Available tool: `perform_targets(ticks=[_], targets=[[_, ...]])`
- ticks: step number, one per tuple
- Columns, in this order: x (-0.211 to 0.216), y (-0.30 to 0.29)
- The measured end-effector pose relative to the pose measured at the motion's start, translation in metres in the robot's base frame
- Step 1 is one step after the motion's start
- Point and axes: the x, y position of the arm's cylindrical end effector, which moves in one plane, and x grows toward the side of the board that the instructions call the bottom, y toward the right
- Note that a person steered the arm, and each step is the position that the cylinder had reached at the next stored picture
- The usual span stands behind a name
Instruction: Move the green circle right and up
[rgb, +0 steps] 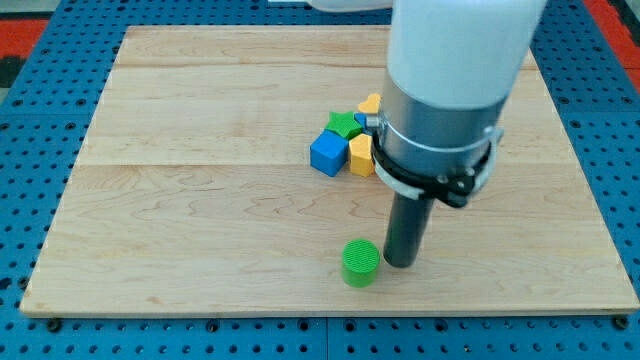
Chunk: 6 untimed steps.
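Observation:
The green circle (361, 262) is a short green cylinder standing on the wooden board (200, 200) near the view's bottom, a little right of centre. My tip (401, 264) is the lower end of the dark rod, just to the right of the green circle and very close to it or touching it. The arm's white and grey body rises from the rod toward the view's top and hides part of the board behind it.
A cluster of blocks lies above the green circle near the board's middle: a blue cube (327, 153), a yellow block (361, 156), a green star (344, 124) and a yellow heart (371, 103). The arm partly hides this cluster. A blue pegboard surrounds the board.

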Motion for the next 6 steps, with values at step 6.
perform_targets(ticks=[6], targets=[[-0.071,0.022]])
